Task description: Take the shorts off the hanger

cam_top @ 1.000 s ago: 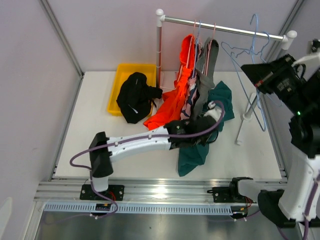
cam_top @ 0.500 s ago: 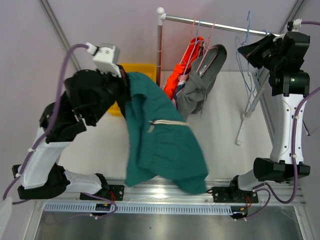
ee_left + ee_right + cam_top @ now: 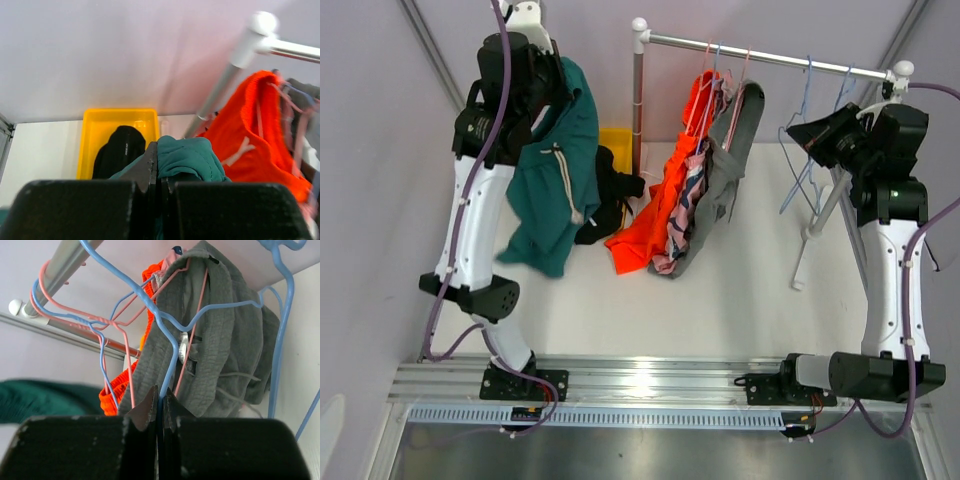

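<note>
Three pairs hang bunched side by side on the rail point(image 3: 760, 55): the orange shorts point(image 3: 655, 220), the pink patterned shorts point(image 3: 685, 200) and the grey shorts point(image 3: 725, 170). Raised high at the far left, the left gripper point(image 3: 158, 155) is pinched tight on the dark teal shorts point(image 3: 555, 170), which dangle above the table point(image 3: 750, 290) beside the yellow tray point(image 3: 100, 120) where the black shorts point(image 3: 117, 150) lie. Near the rail's right end, the right gripper point(image 3: 159, 395) has its jaws closed thin on the wire of a blue hanger point(image 3: 158, 320).

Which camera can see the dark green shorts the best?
The top external view: the dark teal shorts hang full length from the left gripper. The left wrist view shows only a bunched bit pinched in its fingers; the right wrist view, just a blurry green patch.
</note>
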{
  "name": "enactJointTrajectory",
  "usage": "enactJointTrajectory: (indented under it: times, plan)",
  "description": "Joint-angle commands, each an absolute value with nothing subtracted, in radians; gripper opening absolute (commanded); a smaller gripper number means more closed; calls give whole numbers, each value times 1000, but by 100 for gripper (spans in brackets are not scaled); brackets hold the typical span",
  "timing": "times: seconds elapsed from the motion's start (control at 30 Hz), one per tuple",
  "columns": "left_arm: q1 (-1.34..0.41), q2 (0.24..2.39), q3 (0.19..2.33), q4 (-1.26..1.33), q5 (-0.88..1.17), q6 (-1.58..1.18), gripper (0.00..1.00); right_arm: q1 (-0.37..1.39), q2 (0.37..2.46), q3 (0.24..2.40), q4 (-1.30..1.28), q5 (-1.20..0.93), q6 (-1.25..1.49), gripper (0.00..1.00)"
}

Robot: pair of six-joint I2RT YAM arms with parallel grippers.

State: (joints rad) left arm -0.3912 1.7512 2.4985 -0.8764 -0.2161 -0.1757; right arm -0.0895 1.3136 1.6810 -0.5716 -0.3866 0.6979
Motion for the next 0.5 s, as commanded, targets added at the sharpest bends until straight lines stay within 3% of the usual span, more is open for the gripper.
enactJointTrajectory:
  times: [0.0,0.07,0.17,0.27,0.3,0.33,0.4,0.43,0.47]
  plan:
    - [-321,1778,2537,-611,-109,-187,0,-98,1262,1623,-557,-436,680,0]
    - [-311,1830,2540,-537,-121,-155,0,-98,1247,1580,-543,-460,681,0]
    - [-308,1900,2539,-417,-118,-107,0,-98,1232,1543,-534,-476,673,11]
    - [-305,1954,2520,-396,-199,-94,0,-98,1221,1506,-535,-480,660,51]
    - [-304,1982,2505,-397,-219,-95,2,-98,1215,1497,-537,-482,650,87]
    - [-301,1989,2462,-391,-235,-97,11,-98,1212,1499,-540,-482,644,97]
    - [-299,2015,2400,-387,-267,-107,33,-98,1204,1506,-560,-476,634,100]
    - [-299,2026,2373,-387,-270,-110,74,-98,1201,1515,-567,-476,627,100]
    - [-298,2042,2367,-406,-276,-115,88,-98,1197,1523,-572,-476,626,99]
